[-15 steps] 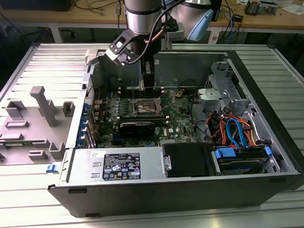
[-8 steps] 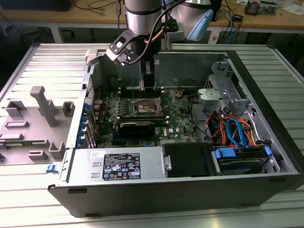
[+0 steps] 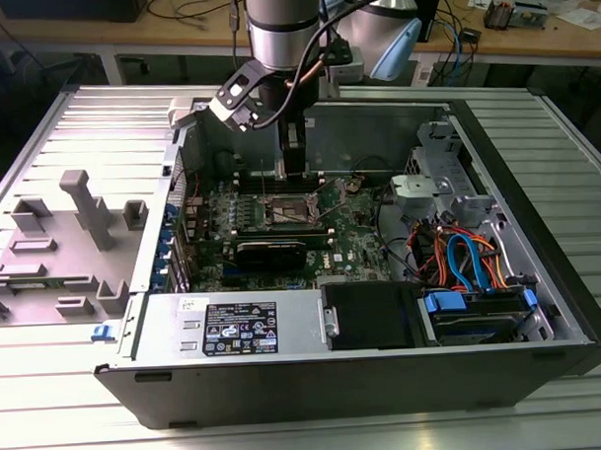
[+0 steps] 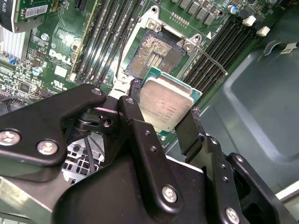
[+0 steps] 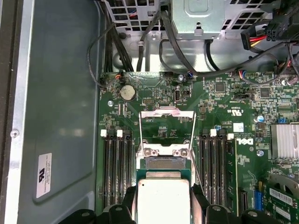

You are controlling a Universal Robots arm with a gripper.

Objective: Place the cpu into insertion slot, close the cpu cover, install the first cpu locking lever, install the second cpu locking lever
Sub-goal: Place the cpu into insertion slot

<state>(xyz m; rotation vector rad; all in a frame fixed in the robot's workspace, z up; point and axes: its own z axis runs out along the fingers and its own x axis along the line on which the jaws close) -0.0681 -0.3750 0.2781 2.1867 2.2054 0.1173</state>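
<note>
My gripper (image 4: 164,114) is shut on the cpu (image 4: 167,101), a silver-topped square chip pinched by its edges between two black fingers (image 4: 133,116). I hold it a little above the board, just off one side of the insertion slot (image 4: 150,52), whose dark pin field lies bare inside a silver rim. In the first wrist view the cpu (image 5: 162,198) covers most of the insertion slot (image 5: 163,162). The cpu cover (image 5: 167,112) is swung open beyond the slot. A thin locking lever (image 4: 211,57) runs along the slot's side. In the exterior view the gripper (image 3: 292,166) hangs over the slot (image 3: 286,210).
Black memory slots (image 5: 114,172) flank the socket on both sides. A finned heat sink (image 5: 286,140) and bundled cables (image 5: 140,42) sit nearby. The open case (image 3: 537,207) holds a drive cage with orange and blue cables (image 3: 465,259). Grey fixtures (image 3: 83,208) stand at the exterior view's left.
</note>
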